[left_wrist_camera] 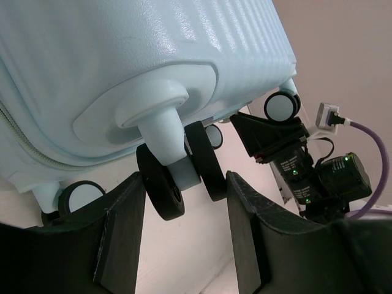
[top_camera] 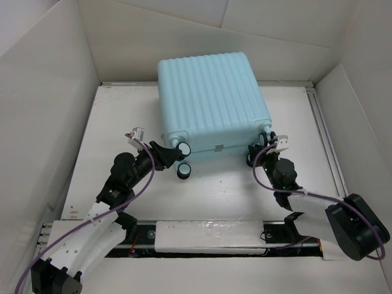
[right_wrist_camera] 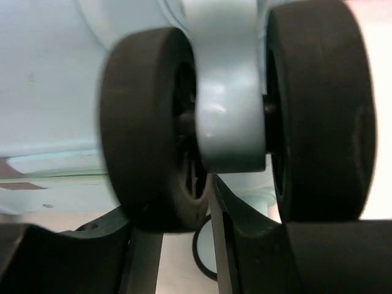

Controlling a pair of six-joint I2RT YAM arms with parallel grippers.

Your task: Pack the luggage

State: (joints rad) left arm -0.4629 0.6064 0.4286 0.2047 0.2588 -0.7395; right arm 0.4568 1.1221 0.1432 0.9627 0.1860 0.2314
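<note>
the luggage (top_camera: 211, 98) lies closed on its broad side, ribbed pale aqua shell facing up. it sits at the middle of the worktop's (top_camera: 233, 202) far edge, and its wheeled end is turned toward the near edge and the arm bases. from above i see the zip seam running along that near face, with casters at both near corners.

my left gripper (left_wrist_camera: 185, 180) is at the near-left corner. in the left wrist view its two dark fingers (left_wrist_camera: 122, 233) straddle the near-left caster (left_wrist_camera: 160, 184), a double black wheel on a pale stem. each finger sits right up against a disc with no clear gap, so i read it as clamped on that caster. a second caster (top_camera: 184, 171) sits just below it, closer to the near edge.

my right gripper (top_camera: 257, 151) is at the near-right corner. its wrist view is filled by the near-right caster (right_wrist_camera: 153, 122), blurred and very close, with the pale fork between two black discs. one disc sits between the fingers and one fingertip (right_wrist_camera: 229, 214) rises beside the fork. i cannot tell whether the gripper is pinching the disc or standing free of it.

both arms reach in from the near edge, each trailing a purple cable (top_camera: 141, 190). white panels (top_camera: 49, 92) wall in the worktop on the left, far and right sides
</note>
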